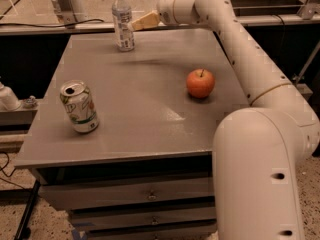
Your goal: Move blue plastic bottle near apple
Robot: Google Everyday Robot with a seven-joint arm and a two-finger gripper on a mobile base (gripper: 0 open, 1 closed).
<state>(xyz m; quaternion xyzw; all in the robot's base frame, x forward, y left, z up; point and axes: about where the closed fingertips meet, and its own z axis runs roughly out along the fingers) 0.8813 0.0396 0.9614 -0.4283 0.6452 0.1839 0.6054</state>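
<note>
The gripper sits at the far edge of the table, pointing left. Its pale yellowish tip reaches the right side of the bottle, about halfway up. From this angle it cannot be told whether the gripper is spread, closed, or pinching the bottle, or whether it truly touches it.

The bottle stands upright near the table's far edge, left of the middle. It is clear, with a white cap and a pale label. The white arm runs from the gripper back along the right side of the table to a thick joint in the foreground.

The red-orange apple rests on the right part of the table, stem up, well apart from the bottle. A green-and-white can stands near the front left corner, far from both. Drawers show below the tabletop.
</note>
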